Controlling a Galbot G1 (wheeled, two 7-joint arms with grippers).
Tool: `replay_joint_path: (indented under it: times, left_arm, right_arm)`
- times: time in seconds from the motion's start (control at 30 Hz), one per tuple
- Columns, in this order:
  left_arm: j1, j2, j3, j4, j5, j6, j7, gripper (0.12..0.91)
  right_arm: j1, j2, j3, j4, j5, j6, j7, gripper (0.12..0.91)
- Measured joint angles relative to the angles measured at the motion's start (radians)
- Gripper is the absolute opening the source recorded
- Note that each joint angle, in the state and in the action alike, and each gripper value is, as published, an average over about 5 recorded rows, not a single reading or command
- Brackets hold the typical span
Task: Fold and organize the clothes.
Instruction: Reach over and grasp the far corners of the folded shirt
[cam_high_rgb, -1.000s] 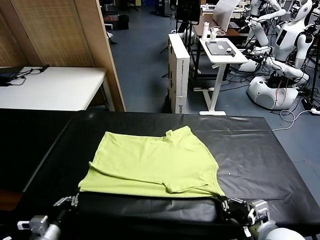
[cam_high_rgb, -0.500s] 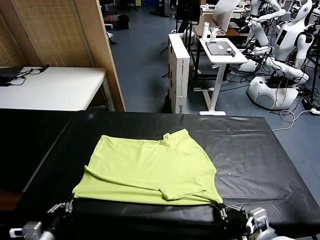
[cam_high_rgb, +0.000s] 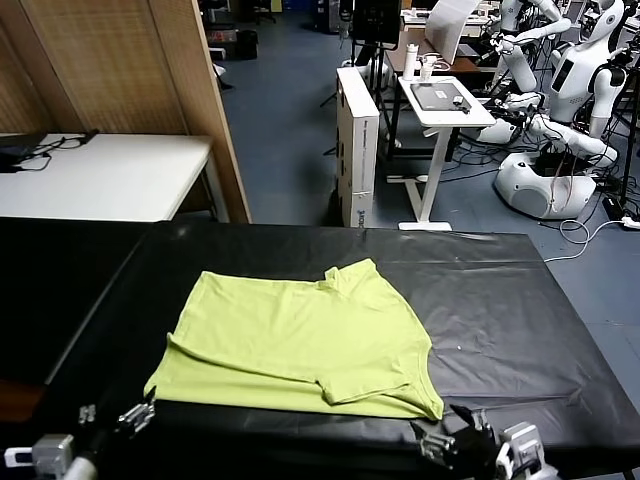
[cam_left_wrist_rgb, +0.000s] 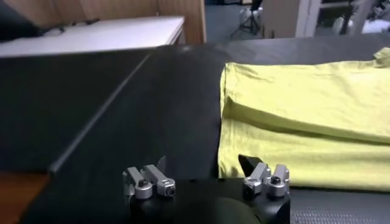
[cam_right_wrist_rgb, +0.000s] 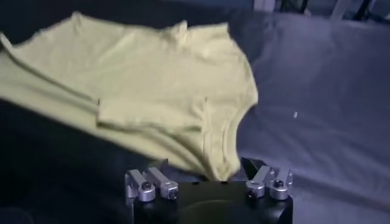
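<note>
Now shirt (cam_high_rgb: 300, 340) lay folded on desk (cam_high_rgb: 520, 310); left hand (cam_high_rgb: 137, 416) & right hand (cam_high_rgb: 455, 445) open, just off near hem.

Work surface: wide black matte tabletop (cam_high_rgb: 500, 300). Off its far-left corner sits a white rectangular desk (cam_high_rgb: 110, 175) with dark cables on it, and behind that a tan woven-panel partition with a wooden edge post (cam_high_rgb: 120, 70). Floor is grey-blue (cam_high_rgb: 285, 130). Past the far edge: a white boxy cabinet (cam_high_rgb: 357, 140), then a small white pedestal table (cam_high_rgb: 445, 110) carrying a grey tablet-like slab. White humanoid robots (cam_high_rgb: 560, 100) stand beyond the far-right corner, with cables on the floor.
</note>
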Motion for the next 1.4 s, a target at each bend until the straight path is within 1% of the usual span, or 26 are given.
replay_joint_path:
  times: [0.13,0.23,0.33,0.4,0.47,0.63,0.8,0.93,1.03,1.17,1.4]
  left_arm:
    - [-0.086,0.015,0.018,0.005,-0.062,0.017,-0.007,0.906]
    - [-0.185,0.028,0.053,0.029,-0.124,0.057,-0.023,0.907]
    - [-0.286,0.043,0.096,0.056,-0.194,0.105,-0.047,0.907]
    - [-0.348,0.053,0.128,0.076,-0.22,0.124,-0.059,0.907]
    - [-0.405,0.062,0.162,0.1,-0.224,0.131,-0.064,0.907]
    - [-0.544,0.086,0.253,0.181,-0.209,0.133,-0.064,0.907]
    - [-0.678,0.107,0.339,0.291,-0.209,0.134,-0.062,0.907]
    - [-0.777,0.115,0.404,0.39,-0.185,0.129,-0.045,0.907]
    - [-0.843,0.117,0.448,0.463,-0.153,0.116,-0.025,0.907]
    - [-0.917,0.116,0.495,0.553,-0.125,0.102,-0.011,0.907]
    - [-0.987,0.111,0.531,0.667,-0.108,0.096,0.007,0.907]
  right_arm:
    - [0.153,0.006,-0.039,-0.08,0.007,-0.025,-0.01,0.907]
    - [0.278,0.009,-0.092,-0.154,0.013,-0.039,-0.008,0.907]
    - [0.398,0.017,-0.159,-0.234,0.009,-0.039,-0.006,0.907]
    - [0.473,0.025,-0.208,-0.289,0.003,-0.039,-0.007,0.907]
    - [0.541,0.036,-0.255,-0.34,-0.005,-0.039,-0.01,0.907]
    - [0.685,0.071,-0.36,-0.466,-0.026,-0.039,-0.019,0.907]
    - [0.8,0.115,-0.447,-0.584,-0.047,-0.039,-0.032,0.907]
    - [0.865,0.149,-0.501,-0.664,-0.054,-0.039,-0.044,0.907]
    - [0.903,0.175,-0.534,-0.716,-0.063,-0.039,-0.054,0.907]
    - [0.943,0.206,-0.565,-0.772,-0.084,-0.033,-0.068,0.907]
    - [0.984,0.247,-0.581,-0.847,-0.122,0.005,-0.091,0.907]
